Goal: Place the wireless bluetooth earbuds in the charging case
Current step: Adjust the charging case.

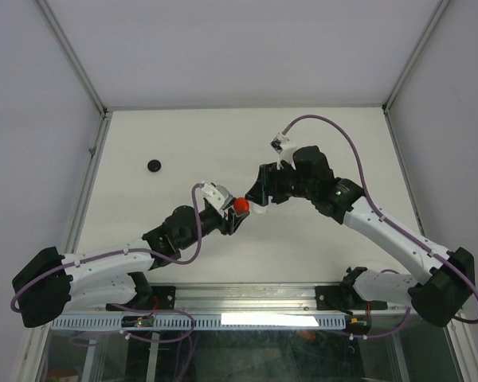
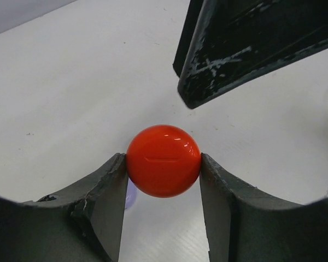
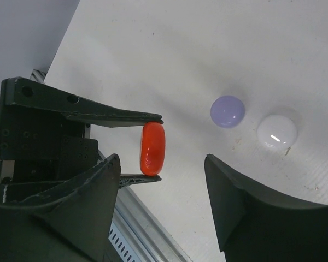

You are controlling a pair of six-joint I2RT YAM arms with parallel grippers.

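My left gripper (image 1: 237, 213) is shut on a glossy red-orange rounded charging case (image 1: 241, 205) and holds it above the table near the middle. In the left wrist view the case (image 2: 163, 160) sits pinched between the two fingertips. My right gripper (image 1: 259, 195) is open and empty, just right of the case, jaws facing it. In the right wrist view the case (image 3: 152, 148) shows edge-on, closed, between the left fingers (image 3: 115, 115). A small purple dome (image 3: 227, 111) and a white dome (image 3: 276, 132) lie on the table below. I cannot make out any earbud.
A small black round object (image 1: 154, 165) lies alone at the table's far left. The table's metal front rail (image 1: 247, 298) runs along the near edge. White walls with metal frame posts enclose the table.
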